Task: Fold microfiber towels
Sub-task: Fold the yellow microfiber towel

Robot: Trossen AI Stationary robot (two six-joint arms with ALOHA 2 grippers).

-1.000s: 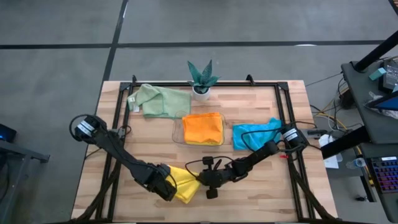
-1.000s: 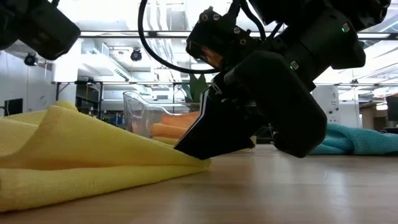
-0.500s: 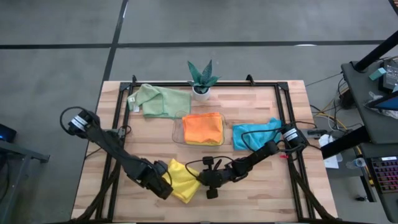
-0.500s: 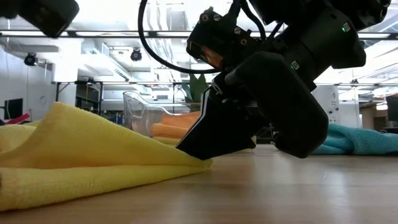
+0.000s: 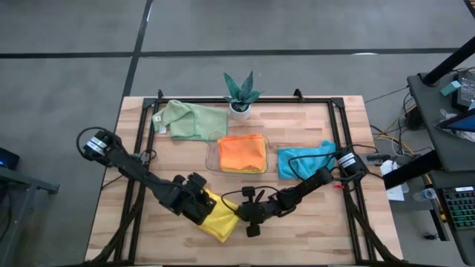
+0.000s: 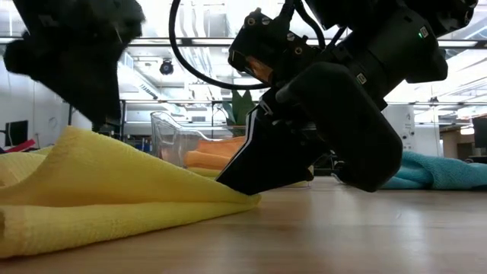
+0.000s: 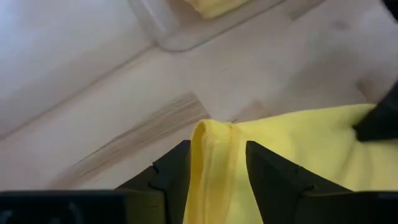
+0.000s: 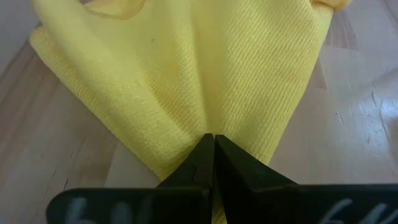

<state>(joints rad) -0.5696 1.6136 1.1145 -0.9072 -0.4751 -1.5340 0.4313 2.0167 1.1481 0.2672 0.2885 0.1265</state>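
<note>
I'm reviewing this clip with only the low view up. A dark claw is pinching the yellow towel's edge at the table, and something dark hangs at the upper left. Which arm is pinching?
Observer: The right claw; from above its arm reaches in from the table's right side, and it is shut on the yellow towel.
Operator: And the dark shape at upper left?
Observer: That is the left claw. Its wrist view shows the fingers apart with a raised ridge of the towel between them.
Operator: Is anything else waiting to be folded?
Observer: Yes, a pale green towel lies rumpled near the table's far left corner, out of your view.
</note>
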